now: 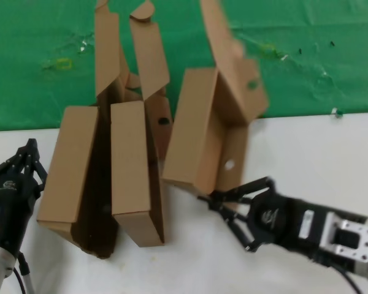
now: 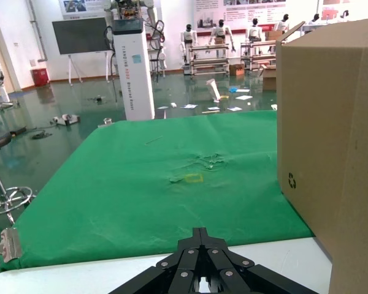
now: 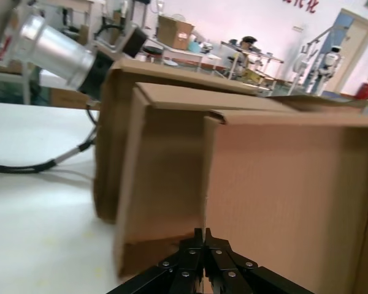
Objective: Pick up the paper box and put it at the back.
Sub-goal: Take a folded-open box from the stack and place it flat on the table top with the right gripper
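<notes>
Paper box [image 1: 199,131]: standing on its side near the table's [image 1: 306,153] back edge, lid up. Right gripper [image 1: 224,211]: closed on its near edge, holding it. Left gripper [image 1: 26,156]: clenched, near the left edge.

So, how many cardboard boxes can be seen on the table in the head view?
3. One cardboard box stands on the left, a second box beside it in the middle, and the paper box on the right, held by the right gripper. More may be hidden behind them.
</notes>
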Robot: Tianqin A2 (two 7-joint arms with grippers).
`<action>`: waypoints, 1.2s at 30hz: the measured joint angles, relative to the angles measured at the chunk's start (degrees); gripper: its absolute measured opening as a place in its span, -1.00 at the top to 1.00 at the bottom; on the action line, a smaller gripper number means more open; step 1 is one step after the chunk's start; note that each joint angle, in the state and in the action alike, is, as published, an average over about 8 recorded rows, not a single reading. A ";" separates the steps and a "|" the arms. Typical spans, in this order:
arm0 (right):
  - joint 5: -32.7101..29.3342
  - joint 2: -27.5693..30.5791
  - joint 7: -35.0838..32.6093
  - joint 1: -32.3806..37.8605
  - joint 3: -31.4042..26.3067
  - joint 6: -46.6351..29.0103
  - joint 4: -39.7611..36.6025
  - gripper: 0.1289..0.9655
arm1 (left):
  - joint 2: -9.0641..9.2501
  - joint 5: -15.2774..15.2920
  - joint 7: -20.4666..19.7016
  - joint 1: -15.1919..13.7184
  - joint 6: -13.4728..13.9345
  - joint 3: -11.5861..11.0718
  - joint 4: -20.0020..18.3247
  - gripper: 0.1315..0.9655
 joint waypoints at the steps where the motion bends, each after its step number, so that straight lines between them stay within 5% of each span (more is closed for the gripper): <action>1: -0.04 0.69 0.32 -0.41 0.78 0.30 0.57 0.91 | 0.00 0.00 0.00 0.00 0.00 0.00 0.00 0.97; 9: -4.97 9.54 7.98 -4.38 9.88 2.86 6.56 0.95 | 0.00 0.01 0.00 0.00 0.00 0.00 0.00 0.97; 16: -20.25 14.45 21.83 2.83 11.19 -0.35 6.58 0.95 | 0.00 0.01 0.00 0.00 0.00 0.00 0.00 0.97; 26: -46.93 3.22 33.60 28.85 -4.13 -17.64 -7.03 0.95 | 0.00 0.01 0.00 0.00 0.00 0.00 0.00 0.97; 36: -72.13 -9.34 42.79 46.89 -23.67 -23.90 -23.48 0.95 | 0.00 0.01 0.00 0.00 0.00 0.00 0.00 0.97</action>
